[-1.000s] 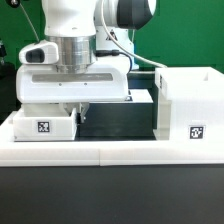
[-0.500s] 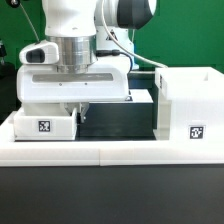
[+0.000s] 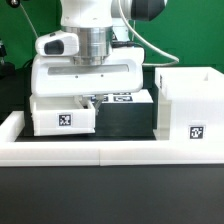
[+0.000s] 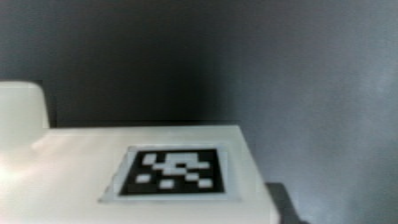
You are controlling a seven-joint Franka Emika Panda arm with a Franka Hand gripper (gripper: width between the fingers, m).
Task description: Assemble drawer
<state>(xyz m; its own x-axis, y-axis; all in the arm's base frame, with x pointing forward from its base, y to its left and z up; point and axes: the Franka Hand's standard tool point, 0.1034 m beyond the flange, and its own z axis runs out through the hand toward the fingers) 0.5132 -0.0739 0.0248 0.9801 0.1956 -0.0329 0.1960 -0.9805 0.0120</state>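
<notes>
Green backdrop behind, black tabletop (image 3: pixel 125 122) fenced by a low white border wall (image 3: pixel 100 152) running along the front in the exterior view. On the exterior view's left the wall turns back toward the rear. Next over is the small tray (image 3: pixel 45 115): a level white box with the tray tag (image 3: pixel 66 119), square and black-and-white, on its facing wall. It sits directly under the gripper (image 3: pixel 86 99), tight against the wide white gripper body. Fingertips are hidden behind the tray's wall, but one finger goes down into it and the other outside its right wall, so it reads as pinched on the tray wall. Can't tell whether the tray's underside touches the tabletop. Just past the gripper, toward the exterior view's right, the marker board (image 3: pixel 135 98) lies flat further back, partly covered by the arm, printed tags showing on top. On the far right is the large box case (image 3: pixel 185 95), upright with an open top and the case tag (image 3: pixel 196 131) low on its front face. It stands close behind the border wall, apart from the tray, with bare tabletop between. Wrist view: blurred grey background and a flat white face of the tray with a tag up close. A white rounded shape (image 4: pixel 18 115) sits at the frame edge, can't tell what it is.
</notes>
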